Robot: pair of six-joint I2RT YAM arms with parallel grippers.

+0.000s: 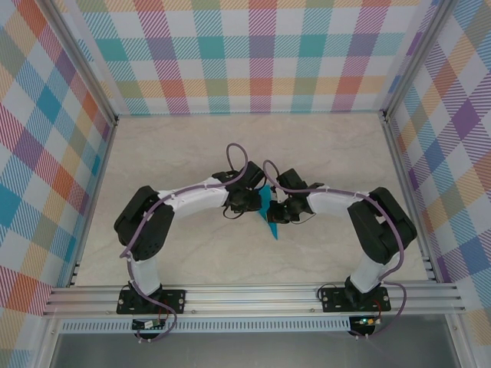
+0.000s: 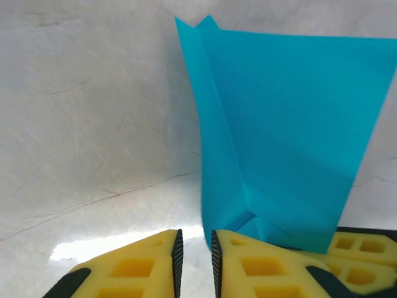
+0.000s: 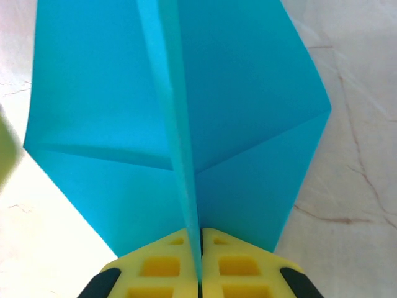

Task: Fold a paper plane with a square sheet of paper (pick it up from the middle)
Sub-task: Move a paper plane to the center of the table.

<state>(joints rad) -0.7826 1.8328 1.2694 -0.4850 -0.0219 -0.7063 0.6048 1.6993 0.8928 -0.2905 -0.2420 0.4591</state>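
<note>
paper plane [image 1: 268, 215] seemingly upright between arms [image 1: 192, 195], marbled table [image 1: 192, 146]

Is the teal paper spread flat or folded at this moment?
Folded: the teal paper rises in a centre ridge pinched in the right gripper, with diagonal creases on both sides.

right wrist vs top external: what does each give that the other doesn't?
Right wrist: close detail. The right gripper is shut on the raised centre fold of the teal paper, with diagonal creases running out to both sides. Top external: layout. The left arm and right arm meet mid-table, with plaid walls around. Shared: the teal paper against the pale marbled table.
</note>
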